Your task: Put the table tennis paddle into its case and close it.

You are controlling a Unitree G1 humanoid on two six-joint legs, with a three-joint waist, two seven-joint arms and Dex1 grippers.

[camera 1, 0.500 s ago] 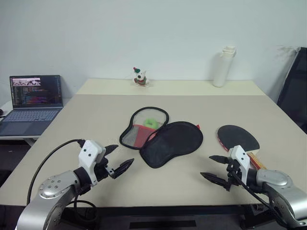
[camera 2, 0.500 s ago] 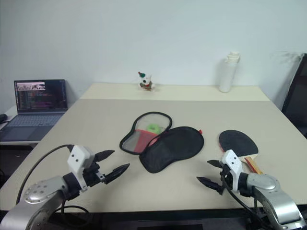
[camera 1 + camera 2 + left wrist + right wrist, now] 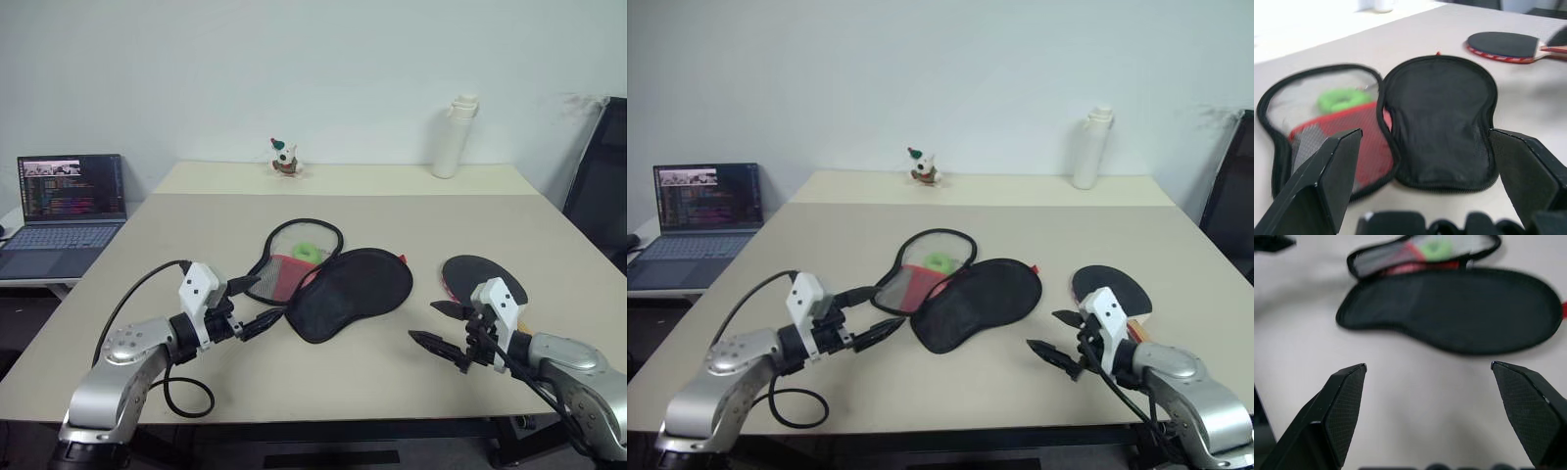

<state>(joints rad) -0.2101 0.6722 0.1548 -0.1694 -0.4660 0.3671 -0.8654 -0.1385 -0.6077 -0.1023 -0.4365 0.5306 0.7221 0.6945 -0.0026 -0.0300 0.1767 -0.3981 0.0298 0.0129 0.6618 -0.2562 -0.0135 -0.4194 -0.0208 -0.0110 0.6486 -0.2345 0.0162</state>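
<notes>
The case lies unzipped and spread flat at the table's middle. Its black half faces me, and its mesh half with red fabric and a green ring lies behind it to the left. The table tennis paddle rests black face up to the right of the case, its handle toward my right arm. My left gripper is open just left of the case's near end, holding nothing. My right gripper is open above the table between case and paddle, also holding nothing.
A laptop stands open on a side table at the left. A small toy figure and a white bottle stand along the table's far edge. A black chair is at the right.
My left gripper has reached forward and right, up to the case's near edge. My right gripper has shifted slightly forward. The case and paddle lie as before.
</notes>
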